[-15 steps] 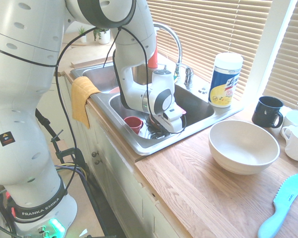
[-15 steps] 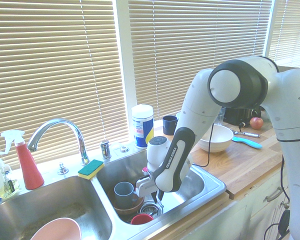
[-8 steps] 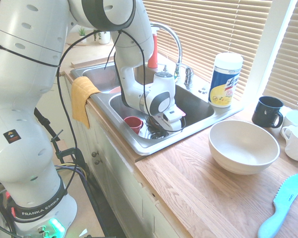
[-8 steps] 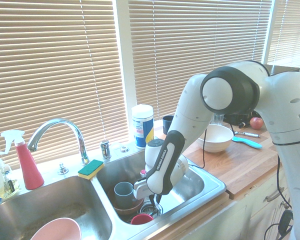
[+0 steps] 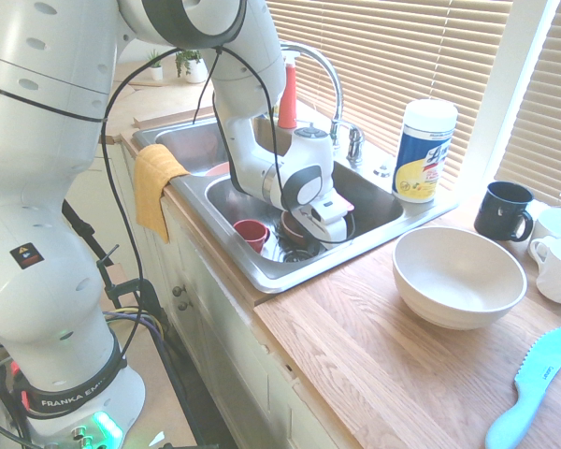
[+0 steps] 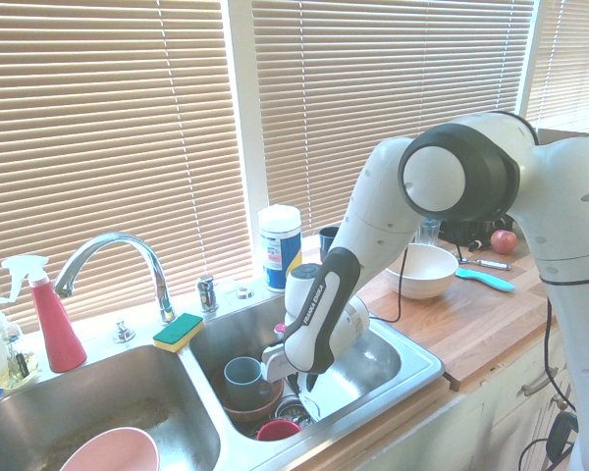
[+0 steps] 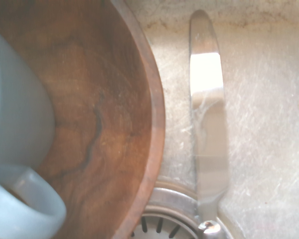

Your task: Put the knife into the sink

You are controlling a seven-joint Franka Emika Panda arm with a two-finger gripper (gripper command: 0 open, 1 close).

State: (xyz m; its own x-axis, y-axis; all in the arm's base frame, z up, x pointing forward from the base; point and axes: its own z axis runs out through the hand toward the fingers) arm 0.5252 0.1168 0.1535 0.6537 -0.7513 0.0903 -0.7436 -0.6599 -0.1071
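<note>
Wood-grained countertop [image 5: 355,346] surrounds the steel sink [image 6: 378,402]. One basin holds a round wooden bowl [image 7: 109,124] with a matte blue-grey mug [image 7: 20,104] inside, and a red cup [image 5: 252,234]; the other holds a smooth pink bowl [image 6: 113,454]. The shiny, slim knife [image 7: 208,129] is in the first basin, beside the wooden bowl, its neck over the slotted drain [image 7: 162,224]. The pincer [image 6: 302,385] is released, not clenched.

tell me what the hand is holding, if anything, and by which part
Nothing: the knife lies loose beside the wooden bowl, and the hand does not grip its handle.
</note>
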